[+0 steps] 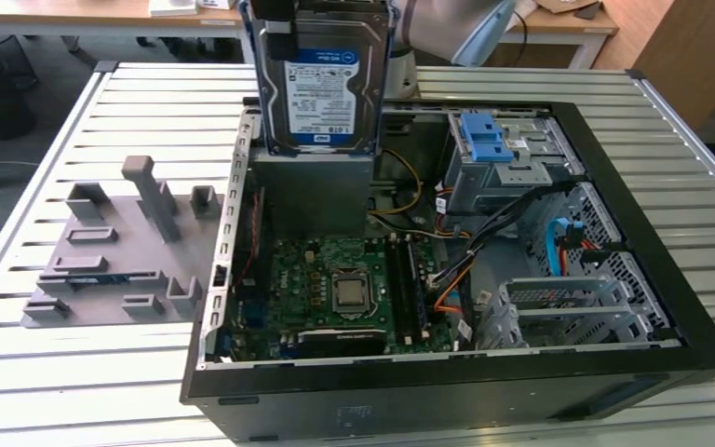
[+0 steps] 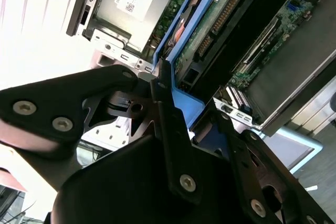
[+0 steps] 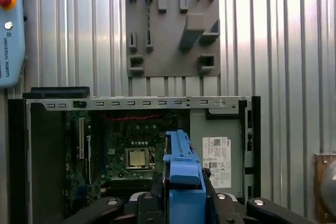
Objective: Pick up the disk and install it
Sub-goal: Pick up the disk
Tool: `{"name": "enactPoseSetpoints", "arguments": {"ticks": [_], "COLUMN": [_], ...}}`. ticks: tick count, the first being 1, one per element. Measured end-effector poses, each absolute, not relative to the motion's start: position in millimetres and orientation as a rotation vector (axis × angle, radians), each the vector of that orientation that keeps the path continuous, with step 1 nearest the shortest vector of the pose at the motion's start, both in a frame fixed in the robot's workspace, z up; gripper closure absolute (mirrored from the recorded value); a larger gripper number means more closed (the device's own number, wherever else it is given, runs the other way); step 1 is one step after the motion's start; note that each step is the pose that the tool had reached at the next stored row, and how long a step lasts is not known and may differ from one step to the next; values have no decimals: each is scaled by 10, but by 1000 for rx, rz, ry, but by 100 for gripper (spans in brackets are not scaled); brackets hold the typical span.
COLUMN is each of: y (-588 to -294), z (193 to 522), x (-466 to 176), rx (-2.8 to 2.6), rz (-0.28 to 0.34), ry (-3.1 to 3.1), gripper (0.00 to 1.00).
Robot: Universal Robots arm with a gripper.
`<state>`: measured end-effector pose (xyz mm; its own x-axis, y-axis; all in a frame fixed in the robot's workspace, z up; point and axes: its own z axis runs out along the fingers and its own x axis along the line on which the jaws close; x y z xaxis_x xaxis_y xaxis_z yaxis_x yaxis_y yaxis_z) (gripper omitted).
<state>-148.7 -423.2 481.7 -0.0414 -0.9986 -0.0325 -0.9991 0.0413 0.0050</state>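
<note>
One open black computer case [image 1: 457,372] lies on the slatted metal table [image 1: 34,391]. Over its far end, the black hand [image 2: 181,109] is clamped on the blue plastic bracket of the upright, silver-grey, blue-labelled disk [image 1: 324,88].

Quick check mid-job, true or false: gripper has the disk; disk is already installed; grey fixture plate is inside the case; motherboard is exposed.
The gripper holds the disk: true.
The disk is already installed: false; it hangs upright above the open case, outside the cage.
The grey fixture plate is inside the case: false; it lies on the table beside the case, on the exterior view's left.
The motherboard is exposed: true.
</note>
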Motion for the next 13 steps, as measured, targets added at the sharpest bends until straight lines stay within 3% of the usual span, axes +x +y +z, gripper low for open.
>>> {"name": "enactPoseSetpoints", "arguments": {"ticks": [13], "y": [-4250], "z": [4797], "x": [-1134], "rx": [-2175], "rz": [44], "ry": [2242], "gripper": [64]}}
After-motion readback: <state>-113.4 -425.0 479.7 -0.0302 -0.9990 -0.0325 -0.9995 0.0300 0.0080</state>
